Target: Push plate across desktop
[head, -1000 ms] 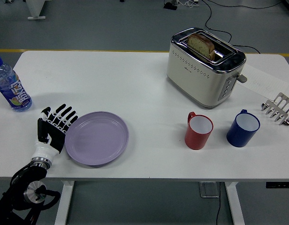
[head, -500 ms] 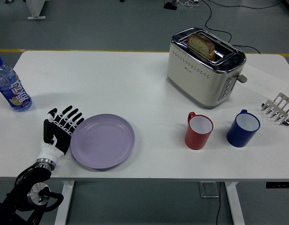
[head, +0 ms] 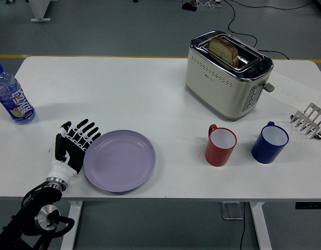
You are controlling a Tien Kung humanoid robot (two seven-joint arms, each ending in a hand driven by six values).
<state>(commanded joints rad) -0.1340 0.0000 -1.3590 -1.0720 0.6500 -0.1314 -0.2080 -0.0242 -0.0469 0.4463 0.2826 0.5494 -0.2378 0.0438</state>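
— Since a second ago, plate (head: 120,160) and left robot hand (head: 74,144) have both slid to the right along the near part of the surface (head: 124,88); nothing else has shifted.

— How is the robot hand set against it?

— Flat and open, fingers (head: 86,130) spread and pointing away from the robot, the edge of the palm against the plate's left rim. It holds nothing; it only leans on the rim. No right arm shows.

— How do you think the plate will handle?

— It looks like a light, stiff, lilac plastic plate, shallow and empty. On a smooth white top it should slide easily, maybe too easily, so a sharp shove could send it skating ahead of the hand or spinning.

— So where should the contact be?

— Low on the outer rim, in line with the plate's middle. Off to one side, I'd expect it to pivot rather than travel straight.

— Anything in its way?

— A red mug (head: 221,145) stands well apart to the right, a blue mug (head: 270,142) beyond it. A toaster (head: 227,73) with bread sits farther back, and a water bottle (head: 11,95) near the left edge.
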